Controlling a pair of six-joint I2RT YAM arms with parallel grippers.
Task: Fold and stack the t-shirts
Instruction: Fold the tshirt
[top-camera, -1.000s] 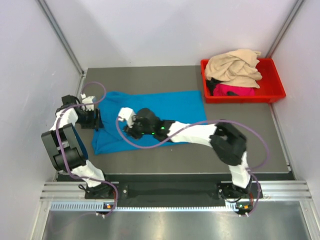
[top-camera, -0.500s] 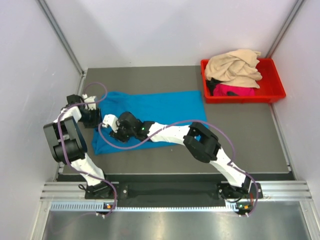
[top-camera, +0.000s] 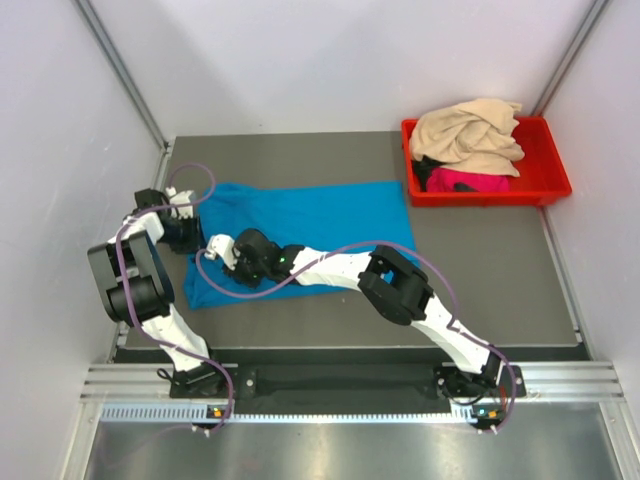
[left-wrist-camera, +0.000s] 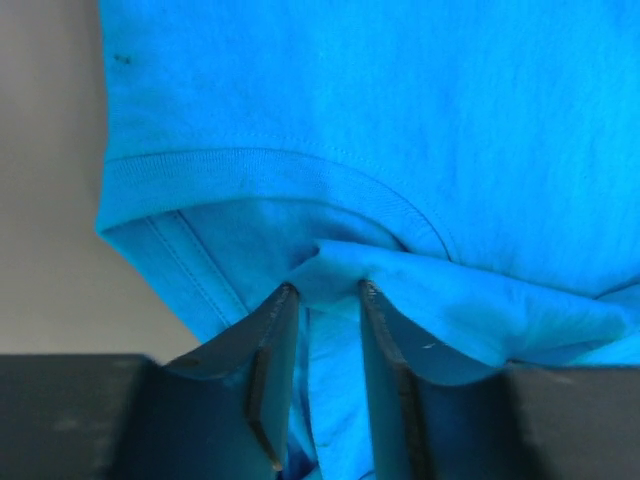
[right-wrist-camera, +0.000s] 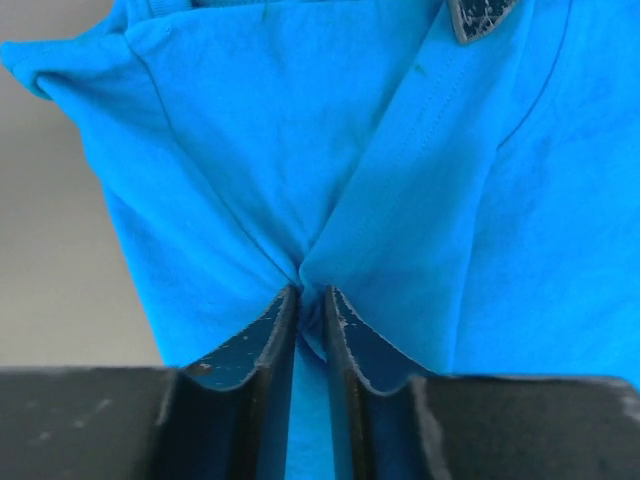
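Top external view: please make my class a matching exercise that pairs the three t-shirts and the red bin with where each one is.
Things:
1. turquoise t-shirt
2. beige t-shirt
3. magenta t-shirt
4. red bin

Places:
A. in the bin, mostly covered by another shirt
B. at the far right corner of the table
C. spread out on the table, left of centre
D. heaped on top in the bin

Pairs: 1-C, 2-D, 3-A, 4-B
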